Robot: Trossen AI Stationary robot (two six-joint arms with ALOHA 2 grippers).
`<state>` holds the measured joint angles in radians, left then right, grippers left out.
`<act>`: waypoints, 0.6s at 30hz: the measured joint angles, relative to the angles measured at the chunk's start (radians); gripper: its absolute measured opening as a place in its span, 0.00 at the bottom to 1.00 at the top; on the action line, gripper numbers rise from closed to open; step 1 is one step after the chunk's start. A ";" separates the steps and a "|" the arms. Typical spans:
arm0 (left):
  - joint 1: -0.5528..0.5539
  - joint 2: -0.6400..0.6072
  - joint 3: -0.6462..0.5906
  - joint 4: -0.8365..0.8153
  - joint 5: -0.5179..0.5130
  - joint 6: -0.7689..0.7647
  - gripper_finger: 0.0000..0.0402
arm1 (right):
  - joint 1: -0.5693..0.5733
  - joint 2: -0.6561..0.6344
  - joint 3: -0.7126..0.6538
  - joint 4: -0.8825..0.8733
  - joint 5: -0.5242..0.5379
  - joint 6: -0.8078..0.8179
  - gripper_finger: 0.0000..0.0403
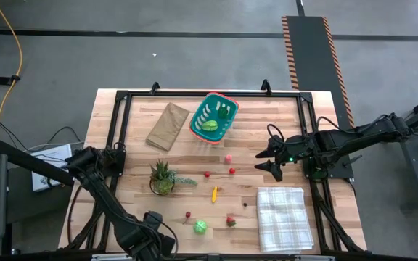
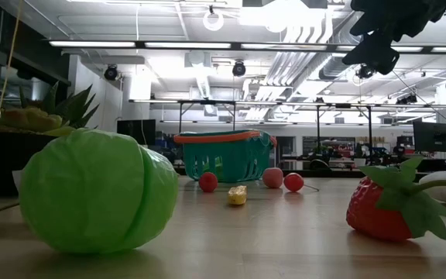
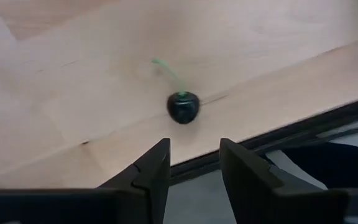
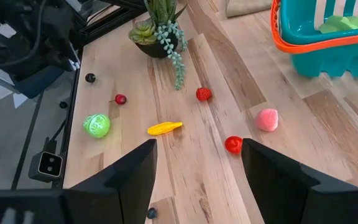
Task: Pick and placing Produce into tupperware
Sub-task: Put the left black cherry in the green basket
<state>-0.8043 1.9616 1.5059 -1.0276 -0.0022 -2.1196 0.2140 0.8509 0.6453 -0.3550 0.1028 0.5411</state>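
Tupperware point(image 1: 197, 127): green produce point(image 1: 210, 125) inside | left fingers point(image 3: 241, 171) narrowly parted, empty | right fingers point(image 4: 135, 174) wide, empty

The wooden table point(image 1: 281, 163) carries three bystanders. A spiky green potted plant point(image 1: 162, 177) in a dark pot stands left of the table's middle, a trailing sprig lying on the boards toward the centre. A flat brown paper bag point(image 1: 167, 125) lies beyond the plant, toward the far edge. A checked cloth point(image 1: 284, 218), white with grey lines, lies folded well to the plant's right, by the near right corner
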 joint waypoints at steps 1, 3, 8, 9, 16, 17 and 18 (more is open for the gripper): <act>0.000 0.010 0.000 0.009 0.008 -0.001 0.34 | 0.000 0.000 0.000 -0.001 0.000 0.000 0.56; -0.001 0.026 0.000 0.023 0.023 -0.002 0.35 | 0.000 0.000 0.000 -0.001 0.000 0.000 0.56; 0.000 0.064 0.000 0.038 0.033 -0.006 0.35 | 0.000 0.000 0.000 -0.002 0.000 0.000 0.56; 0.000 0.069 0.000 0.044 0.036 -0.006 0.35 | 0.000 0.000 0.000 -0.003 0.000 0.000 0.56; 0.000 0.081 0.000 0.056 0.022 -0.007 0.35 | 0.000 0.000 0.000 -0.003 -0.001 0.000 0.56; 0.000 0.081 0.000 0.055 0.009 -0.008 0.35 | 0.000 0.000 0.000 -0.004 -0.001 0.000 0.56; 0.000 0.081 0.000 0.054 -0.003 -0.008 0.35 | 0.000 0.000 0.000 -0.003 -0.001 0.000 0.56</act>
<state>-0.8043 2.0426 1.5059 -0.9734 -0.0049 -2.1274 0.2138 0.8513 0.6453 -0.3579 0.1020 0.5411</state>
